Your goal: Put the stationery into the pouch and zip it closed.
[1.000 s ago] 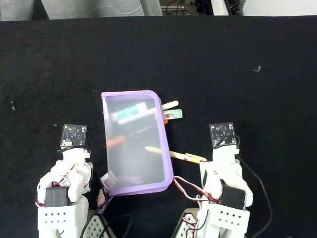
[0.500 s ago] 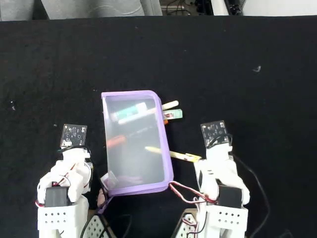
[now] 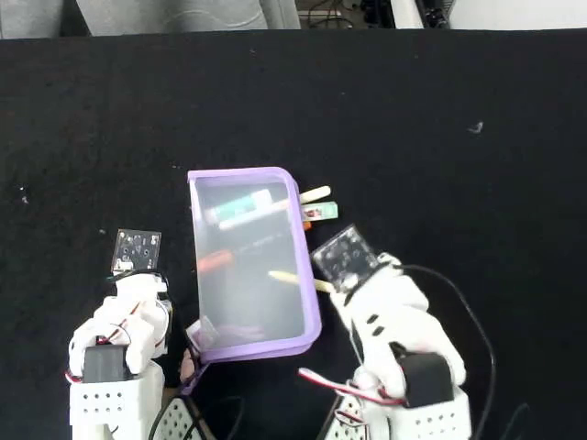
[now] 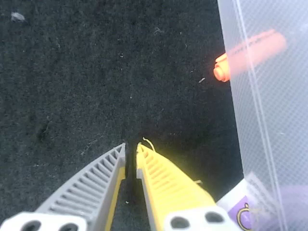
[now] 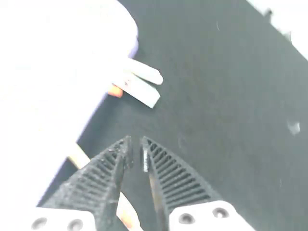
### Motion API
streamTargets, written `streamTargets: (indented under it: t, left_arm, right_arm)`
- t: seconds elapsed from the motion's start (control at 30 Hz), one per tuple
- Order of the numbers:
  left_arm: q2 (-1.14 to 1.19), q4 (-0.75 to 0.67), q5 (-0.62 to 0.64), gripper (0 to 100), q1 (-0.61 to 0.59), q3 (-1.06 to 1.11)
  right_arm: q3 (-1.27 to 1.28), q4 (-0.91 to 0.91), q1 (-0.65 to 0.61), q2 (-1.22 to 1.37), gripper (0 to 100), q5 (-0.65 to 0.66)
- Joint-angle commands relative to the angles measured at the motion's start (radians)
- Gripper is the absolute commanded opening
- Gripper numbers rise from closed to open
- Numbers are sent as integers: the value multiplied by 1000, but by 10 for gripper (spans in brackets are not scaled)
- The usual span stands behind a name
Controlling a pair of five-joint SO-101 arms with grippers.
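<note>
A translucent pouch (image 3: 248, 261) with purple trim lies flat at the table's middle. From its right side stick out a cream pen end (image 3: 315, 193), a teal-tipped item (image 3: 323, 212) and a yellow pencil (image 3: 318, 285). An orange pen (image 4: 250, 50) shows through the pouch wall. My right arm (image 3: 376, 307) leans over the pencil's outer end, next to the pouch's right edge. Its gripper (image 5: 135, 146) is shut and holds nothing, above the black table, near the pencil (image 5: 79, 156) and short of the cream pen end (image 5: 147, 73). My left gripper (image 4: 131, 150) is shut and empty, just left of the pouch (image 4: 269, 96).
The black tablecloth (image 3: 440, 137) stretches wide on all sides of the pouch. Red and white cables (image 3: 321, 378) trail from the right arm's base at the front edge. A small pale speck (image 3: 474, 127) lies at the far right.
My right arm has swung left toward the pouch and now covers the yellow pencil's outer end. The left arm and the pouch have kept still.
</note>
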Motion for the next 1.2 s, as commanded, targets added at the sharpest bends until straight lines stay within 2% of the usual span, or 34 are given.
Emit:
streamTargets:
  t: [0.0,0.2,0.3,0.47,0.7,0.93,1.1,1.17]
  left_arm:
    - [-6,-23,6,51,-5,24]
    - [-6,-23,6,51,-4,24]
    - [-6,-23,6,51,-5,24]
    - [-6,-23,6,51,-4,24]
    - [-6,-23,6,51,-2,24]
    - [-6,-23,6,51,-5,24]
    - [-6,-23,6,51,-4,24]
    - [-6,-23,6,51,-1,24]
  right_arm:
    - [-82,23,-94,-84,36,14]
    - [-67,25,-216,-79,38,8]
    - [-73,26,-269,-25,98,-9]
    - [-74,26,-304,113,209,-51]
    - [-81,52,-327,173,215,-58]
    - [-114,94,-517,185,217,-104]
    - [-104,92,-598,188,310,-104]
    - [-105,87,-641,211,315,-103]
